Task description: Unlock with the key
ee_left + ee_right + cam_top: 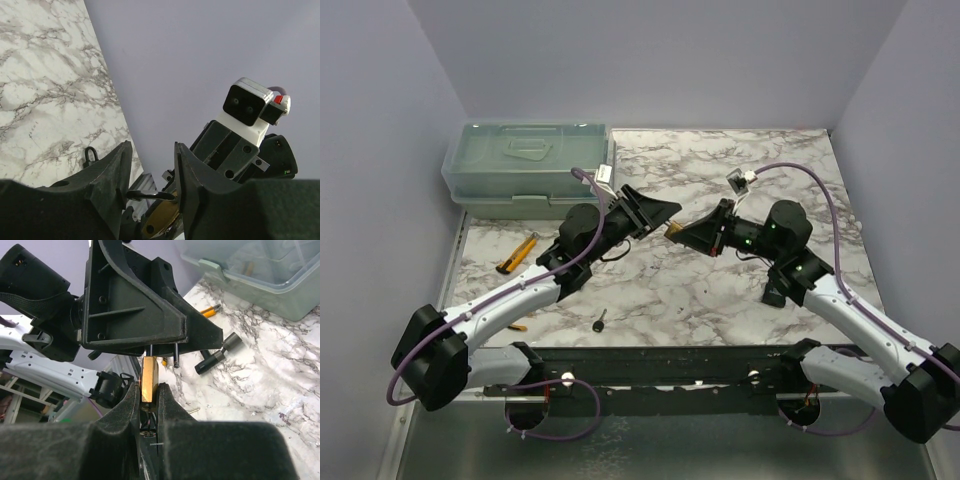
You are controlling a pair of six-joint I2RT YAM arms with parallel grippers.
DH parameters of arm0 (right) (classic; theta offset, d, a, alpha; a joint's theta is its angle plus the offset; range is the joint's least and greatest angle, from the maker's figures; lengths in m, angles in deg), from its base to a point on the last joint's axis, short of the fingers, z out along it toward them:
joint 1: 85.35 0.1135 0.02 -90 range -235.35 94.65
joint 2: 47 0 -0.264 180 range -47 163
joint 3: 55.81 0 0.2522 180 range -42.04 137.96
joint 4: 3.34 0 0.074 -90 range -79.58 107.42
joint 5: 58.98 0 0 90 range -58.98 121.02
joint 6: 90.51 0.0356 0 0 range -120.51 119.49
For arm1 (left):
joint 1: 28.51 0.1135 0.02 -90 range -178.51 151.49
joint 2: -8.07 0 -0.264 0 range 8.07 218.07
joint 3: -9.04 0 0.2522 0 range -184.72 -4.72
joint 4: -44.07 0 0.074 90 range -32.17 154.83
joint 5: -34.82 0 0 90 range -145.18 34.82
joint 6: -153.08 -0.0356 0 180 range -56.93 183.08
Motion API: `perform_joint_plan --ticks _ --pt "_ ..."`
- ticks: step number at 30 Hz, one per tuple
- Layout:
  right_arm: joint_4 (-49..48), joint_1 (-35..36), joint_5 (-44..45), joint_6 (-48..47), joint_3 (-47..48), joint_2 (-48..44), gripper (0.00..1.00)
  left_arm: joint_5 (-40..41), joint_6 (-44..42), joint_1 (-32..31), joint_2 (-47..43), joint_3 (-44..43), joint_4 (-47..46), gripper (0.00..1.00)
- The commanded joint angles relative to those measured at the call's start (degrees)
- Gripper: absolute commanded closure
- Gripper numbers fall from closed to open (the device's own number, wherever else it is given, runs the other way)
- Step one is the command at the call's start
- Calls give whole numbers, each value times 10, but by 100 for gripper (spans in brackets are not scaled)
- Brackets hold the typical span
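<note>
Light, stiff key [601,320], lower centre, wants pinching by its black head; right gripper [148,390] clamps padlock [149,372], left gripper [151,170] hold unclear.

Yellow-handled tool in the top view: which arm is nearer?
Left. The left arm passes close beside the yellow-handled tool; the right arm lies well off to its right.

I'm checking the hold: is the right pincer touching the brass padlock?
Touching. The right wrist view shows the brass padlock clamped between both fingers of the right pincer.
</note>
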Motion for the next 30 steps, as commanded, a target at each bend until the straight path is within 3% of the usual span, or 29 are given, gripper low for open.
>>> perform_joint_plan --ticks 1,3,7,9,30 --pt "-51 0 -28 17 -15 5 100 -13 3 0 9 -27 -16 57" --pt "-52 0 -26 19 -18 5 100 -15 2 0 12 -29 -16 56" --pt "-42 0 -8 9 -19 -9 100 -14 -2 0 5 -19 -15 43" --pt "-41 -1 -12 7 -19 -7 100 -3 -2 0 -1 -13 -16 41" --pt "-131 -1 -38 57 -63 37 100 -42 18 0 44 -54 -97 41"
